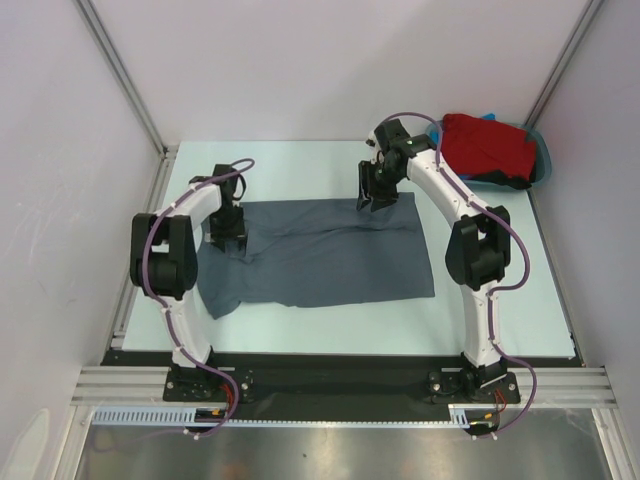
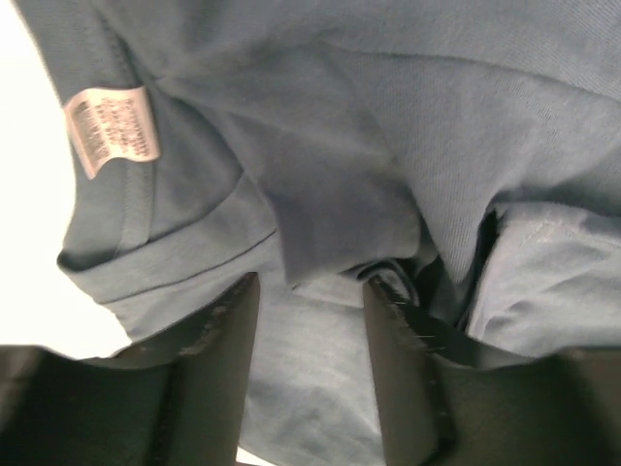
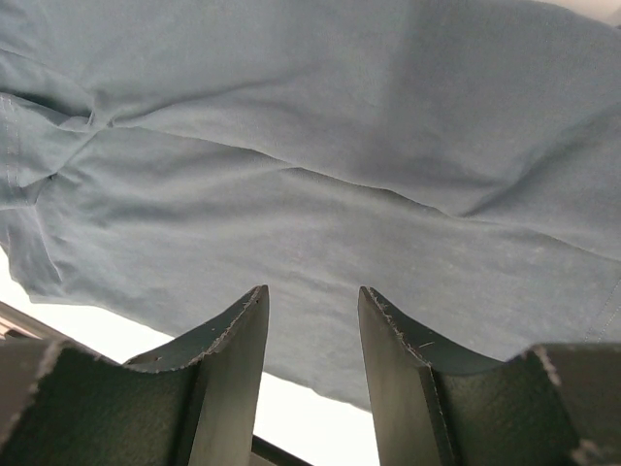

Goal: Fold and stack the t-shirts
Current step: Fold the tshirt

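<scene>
A dark slate-grey t-shirt (image 1: 330,255) lies spread flat across the middle of the table. My left gripper (image 1: 228,238) sits low on its left end by the collar. In the left wrist view its jaws stand apart, with rumpled grey cloth (image 2: 408,146) bunched at the fingertips (image 2: 388,291) and a white care label (image 2: 112,131) to the left. My right gripper (image 1: 375,197) hovers open over the shirt's far edge. The right wrist view shows smooth grey cloth (image 3: 320,175) beyond the gripper (image 3: 312,293), nothing pinched. A bright red t-shirt (image 1: 485,145) lies heaped at the back right.
The red shirt sits in a teal tub (image 1: 546,160) in the back right corner, with bits of blue and black cloth under it. The pale table (image 1: 300,165) is bounded by white walls and metal frame posts. Both arm bases stand at the near edge.
</scene>
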Action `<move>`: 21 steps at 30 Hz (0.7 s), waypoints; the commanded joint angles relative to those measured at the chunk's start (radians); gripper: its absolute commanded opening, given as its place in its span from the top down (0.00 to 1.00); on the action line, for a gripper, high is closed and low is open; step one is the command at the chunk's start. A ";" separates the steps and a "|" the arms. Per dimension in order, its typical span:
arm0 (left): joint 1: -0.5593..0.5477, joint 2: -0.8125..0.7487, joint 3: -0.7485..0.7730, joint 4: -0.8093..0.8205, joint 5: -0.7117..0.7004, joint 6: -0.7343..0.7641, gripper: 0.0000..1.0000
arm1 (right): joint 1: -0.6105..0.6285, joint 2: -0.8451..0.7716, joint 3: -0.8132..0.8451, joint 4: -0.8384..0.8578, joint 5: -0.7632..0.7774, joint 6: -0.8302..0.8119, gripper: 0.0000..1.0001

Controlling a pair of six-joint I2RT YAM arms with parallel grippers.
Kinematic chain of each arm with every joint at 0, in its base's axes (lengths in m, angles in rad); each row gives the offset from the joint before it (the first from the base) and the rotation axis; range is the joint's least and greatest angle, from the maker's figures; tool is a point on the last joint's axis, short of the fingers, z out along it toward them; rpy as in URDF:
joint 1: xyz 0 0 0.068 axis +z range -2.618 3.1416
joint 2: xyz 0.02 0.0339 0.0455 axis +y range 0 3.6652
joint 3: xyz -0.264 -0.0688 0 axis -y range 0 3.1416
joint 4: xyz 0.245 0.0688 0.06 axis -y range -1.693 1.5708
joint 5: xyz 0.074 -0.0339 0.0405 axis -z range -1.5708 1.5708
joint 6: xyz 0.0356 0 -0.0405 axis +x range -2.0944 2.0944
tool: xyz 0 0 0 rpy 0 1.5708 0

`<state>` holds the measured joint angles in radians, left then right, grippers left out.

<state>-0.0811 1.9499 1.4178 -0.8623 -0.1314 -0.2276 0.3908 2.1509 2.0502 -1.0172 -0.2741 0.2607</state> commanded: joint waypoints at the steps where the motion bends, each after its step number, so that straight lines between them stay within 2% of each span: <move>1: 0.007 0.007 0.023 0.025 0.032 0.001 0.53 | 0.002 -0.006 0.028 -0.011 0.010 -0.006 0.52; 3: 0.009 0.007 0.020 0.037 0.042 0.001 0.55 | 0.000 -0.008 0.025 -0.011 0.012 -0.005 0.52; 6: 0.007 -0.002 0.018 0.052 0.068 0.004 0.64 | 0.000 -0.013 0.022 -0.009 0.015 -0.002 0.52; 13: 0.007 0.027 0.032 0.043 0.108 0.008 1.00 | 0.002 -0.016 0.007 -0.001 0.019 0.006 0.52; 21: 0.007 -0.025 0.003 0.016 0.076 0.036 1.00 | 0.002 -0.031 -0.021 0.015 0.026 0.020 0.53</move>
<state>-0.0795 1.9747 1.4178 -0.8330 -0.0425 -0.2230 0.3908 2.1506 2.0377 -1.0164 -0.2615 0.2657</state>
